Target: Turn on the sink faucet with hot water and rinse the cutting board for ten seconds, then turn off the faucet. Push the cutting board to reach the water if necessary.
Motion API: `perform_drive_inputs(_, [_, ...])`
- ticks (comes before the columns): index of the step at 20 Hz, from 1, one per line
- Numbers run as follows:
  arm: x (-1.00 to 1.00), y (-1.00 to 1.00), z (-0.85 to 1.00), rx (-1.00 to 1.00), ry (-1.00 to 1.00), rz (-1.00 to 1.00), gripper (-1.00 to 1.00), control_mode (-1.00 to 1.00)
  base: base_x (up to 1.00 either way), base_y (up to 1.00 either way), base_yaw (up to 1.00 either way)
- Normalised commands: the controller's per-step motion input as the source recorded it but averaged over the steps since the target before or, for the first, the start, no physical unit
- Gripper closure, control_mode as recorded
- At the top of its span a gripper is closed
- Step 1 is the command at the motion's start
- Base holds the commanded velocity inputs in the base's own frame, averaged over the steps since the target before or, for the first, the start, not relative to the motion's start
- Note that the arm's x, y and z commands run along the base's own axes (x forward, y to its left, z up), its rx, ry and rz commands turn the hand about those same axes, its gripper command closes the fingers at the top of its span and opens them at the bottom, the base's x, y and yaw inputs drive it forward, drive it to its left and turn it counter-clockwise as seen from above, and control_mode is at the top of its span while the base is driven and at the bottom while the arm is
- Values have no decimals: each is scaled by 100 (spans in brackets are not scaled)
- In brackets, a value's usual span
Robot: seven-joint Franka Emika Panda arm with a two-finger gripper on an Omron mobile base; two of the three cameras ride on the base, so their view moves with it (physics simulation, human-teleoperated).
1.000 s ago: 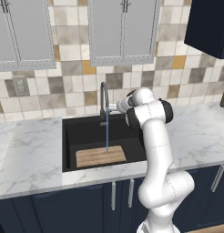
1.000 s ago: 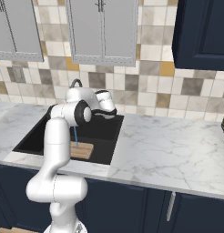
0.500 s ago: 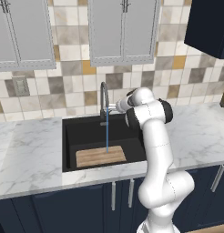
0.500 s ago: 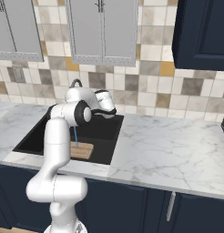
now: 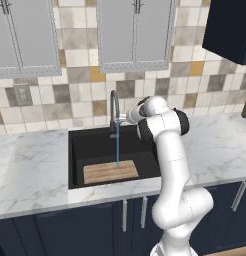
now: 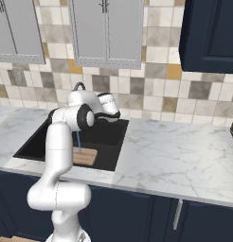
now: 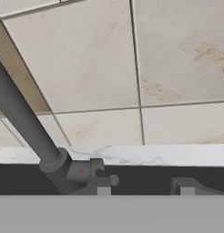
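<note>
Almost nothing has moved since the earlier pictures: the arm keeps its reach toward the tap and the stream falls in the same place.

The faucet (image 5: 114,107) stands at the back rim of the sink (image 5: 77,150), and the gripper (image 5: 126,118) sits just beside its base, on the lever side. In the hand view the faucet's stem rises at a slant from its collar, with the small lever (image 7: 101,174) poking out right in front of the finger tips (image 7: 183,186). The jaws stand wide open and grip nothing that can be made out.

The water (image 5: 117,150) runs as a thin blue line from the spout straight down onto the cutting board (image 5: 110,172), which lies flat on the sink floor toward the front wall.

This looks like the rinsing step, with the board already under the stream, so no push seems needed. Next the lever must be nudged back to shut the water off; the open fingers need to press its side squarely.
</note>
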Motion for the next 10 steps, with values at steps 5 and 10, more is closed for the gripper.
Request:
perform_drive_inputs(5, [-10,-10,0,0,0,0,-100,-100,0,0,0])
perform_drive_inputs(10, [-9,-71,0,2,0,0,-100,-100,0,0,0])
